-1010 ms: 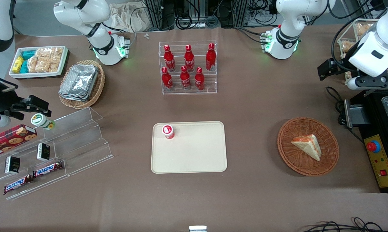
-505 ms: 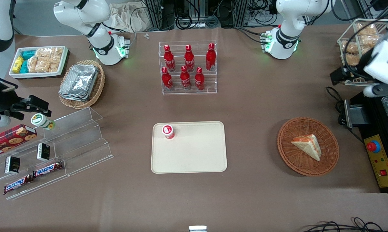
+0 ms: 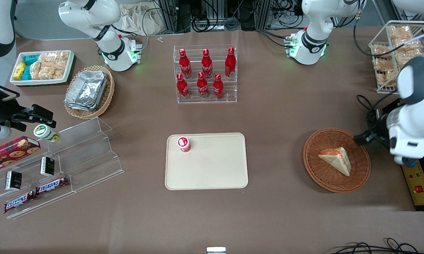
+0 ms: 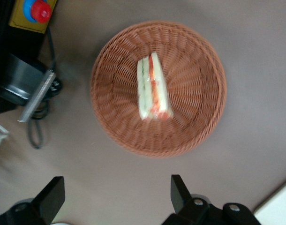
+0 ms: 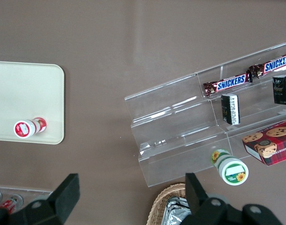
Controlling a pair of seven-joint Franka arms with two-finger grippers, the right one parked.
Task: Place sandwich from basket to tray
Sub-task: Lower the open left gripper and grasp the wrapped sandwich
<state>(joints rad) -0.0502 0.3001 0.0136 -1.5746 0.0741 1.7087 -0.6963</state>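
Pincer (image 4: 112, 199) now down beside basket (image 3: 314, 168), jaws spread, empty, sandwich (image 3: 336, 159) unmoved inside

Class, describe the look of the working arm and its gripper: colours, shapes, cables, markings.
The left arm has smooth, rounded white shells with grey joint bands and black cables trailing from it. Its white base has a black collar and a green light. The gripper above the basket is black, with two wedge-shaped fingers set wide apart.

The gripper (image 4: 112, 199) showed only its two dark fingertips (image 4: 51, 197), spread wide, bodies cut off by the picture's edge. In the front view the white arm hid it partly (at three o'clock of the basket (image 3: 324, 176)), its housing smeared by blur.
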